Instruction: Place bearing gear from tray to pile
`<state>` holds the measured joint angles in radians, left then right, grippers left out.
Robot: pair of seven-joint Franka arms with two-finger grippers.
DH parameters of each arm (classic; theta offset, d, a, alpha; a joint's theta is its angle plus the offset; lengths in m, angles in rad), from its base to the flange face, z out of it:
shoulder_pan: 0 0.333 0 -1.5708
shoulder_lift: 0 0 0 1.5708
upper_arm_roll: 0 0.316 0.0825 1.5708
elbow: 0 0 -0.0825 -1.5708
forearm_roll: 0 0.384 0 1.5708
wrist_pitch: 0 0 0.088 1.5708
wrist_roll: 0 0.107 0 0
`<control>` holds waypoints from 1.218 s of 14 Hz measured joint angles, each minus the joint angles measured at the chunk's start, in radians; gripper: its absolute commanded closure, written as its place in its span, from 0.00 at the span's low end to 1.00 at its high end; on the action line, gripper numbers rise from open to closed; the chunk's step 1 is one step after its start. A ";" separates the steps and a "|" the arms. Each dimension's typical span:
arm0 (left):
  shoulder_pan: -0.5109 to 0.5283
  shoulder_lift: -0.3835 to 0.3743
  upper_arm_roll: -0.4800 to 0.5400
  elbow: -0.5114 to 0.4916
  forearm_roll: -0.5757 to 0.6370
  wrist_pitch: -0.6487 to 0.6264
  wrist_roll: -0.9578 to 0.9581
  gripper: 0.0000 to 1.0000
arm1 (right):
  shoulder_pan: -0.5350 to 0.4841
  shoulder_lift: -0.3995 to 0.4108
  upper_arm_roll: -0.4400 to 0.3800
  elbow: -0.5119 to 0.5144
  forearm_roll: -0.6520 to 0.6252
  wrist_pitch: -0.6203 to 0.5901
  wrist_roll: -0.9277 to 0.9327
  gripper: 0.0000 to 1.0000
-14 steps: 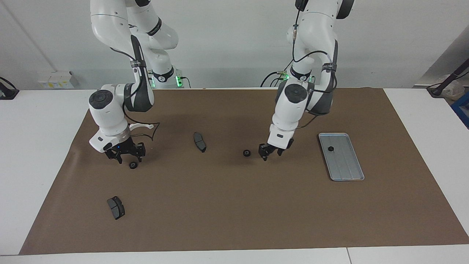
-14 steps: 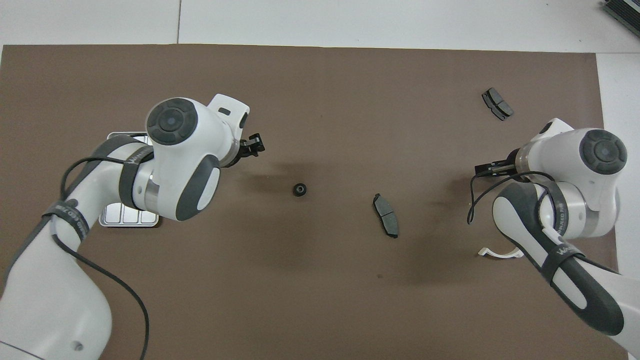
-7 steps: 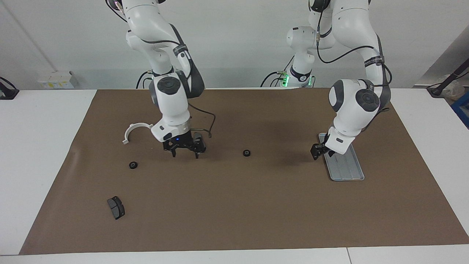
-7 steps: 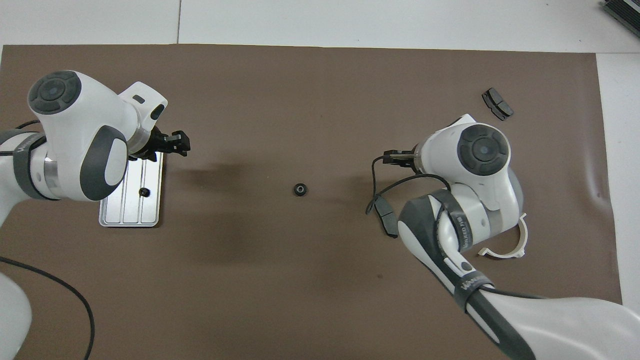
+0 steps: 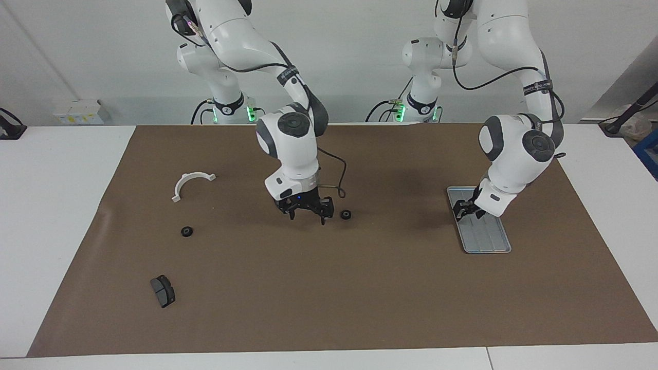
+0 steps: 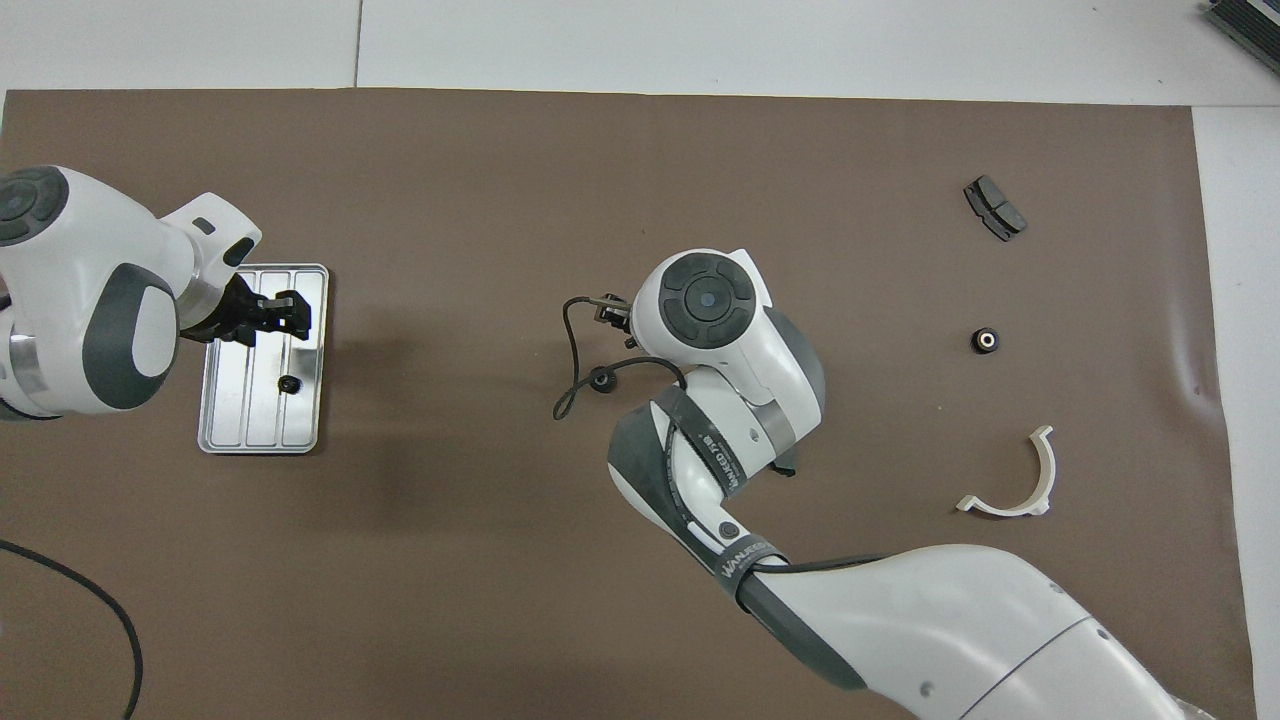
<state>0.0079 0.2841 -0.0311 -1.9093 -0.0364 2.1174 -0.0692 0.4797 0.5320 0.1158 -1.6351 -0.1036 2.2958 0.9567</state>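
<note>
a small black bearing gear (image 6: pixel 289 384) is seen lying inside the ridged silver tray (image 6: pixel 222 442), toward the left arm's end of the brown mat (image 5: pixel 329 308). the left gripper (image 5: pixel 465 209) is held low over the tray, fingers slightly apart, empty. a second gear (image 5: pixel 346 215) lies mid-mat, just beside the right gripper (image 5: pixel 306 211), whose fingers are spread. open mat surrounds the white half-ring bracket (image 5: pixel 190 184), a third gear (image 5: pixel 187 232) and a brake pad (image 5: pixel 163 291).
</note>
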 measured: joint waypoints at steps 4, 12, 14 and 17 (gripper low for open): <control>0.010 -0.020 -0.002 -0.057 0.000 0.002 0.014 0.45 | 0.057 0.052 -0.003 0.049 -0.008 -0.001 0.057 0.13; 0.010 -0.022 -0.003 -0.109 0.000 0.049 0.021 0.52 | 0.080 0.072 -0.003 0.045 -0.013 -0.014 0.058 0.29; 0.010 -0.022 -0.003 -0.119 0.000 0.052 0.028 0.54 | 0.084 0.073 -0.003 0.042 -0.014 -0.014 0.058 0.36; 0.010 -0.022 -0.003 -0.129 0.000 0.056 0.031 0.59 | 0.084 0.073 -0.003 0.037 -0.014 -0.014 0.058 0.87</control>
<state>0.0176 0.2624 -0.0344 -2.0379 -0.0364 2.1734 -0.0379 0.5642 0.6052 0.1127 -1.5984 -0.1179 2.2813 1.0143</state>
